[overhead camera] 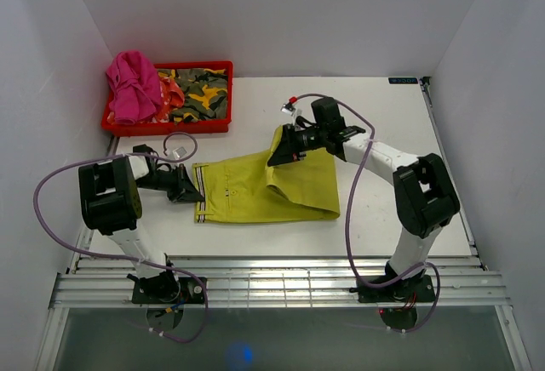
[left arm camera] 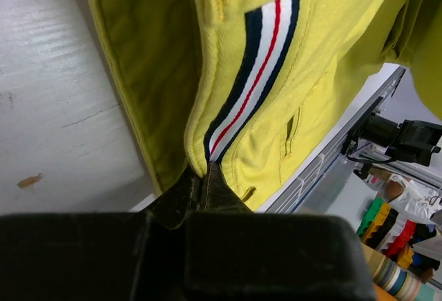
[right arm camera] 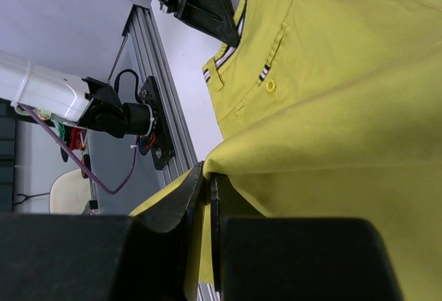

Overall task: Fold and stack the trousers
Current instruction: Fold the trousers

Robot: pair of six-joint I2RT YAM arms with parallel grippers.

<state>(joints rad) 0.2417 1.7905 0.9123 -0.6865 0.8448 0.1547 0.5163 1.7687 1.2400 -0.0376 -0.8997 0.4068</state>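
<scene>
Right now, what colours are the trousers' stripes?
The stripe on the trousers is navy, white and red; left wrist view shows it best.

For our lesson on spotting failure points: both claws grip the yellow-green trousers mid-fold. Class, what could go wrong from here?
1. The left claw pinches only the edge of the waistband, so it may slip free.
2. The right claw holds a thin fold of the trousers. Pulling could drag the layers askew.

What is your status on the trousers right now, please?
Left gripper: jaws shut on the trousers waistband. Right gripper: jaws shut on a lifted fold. Red bin well clear.
</scene>
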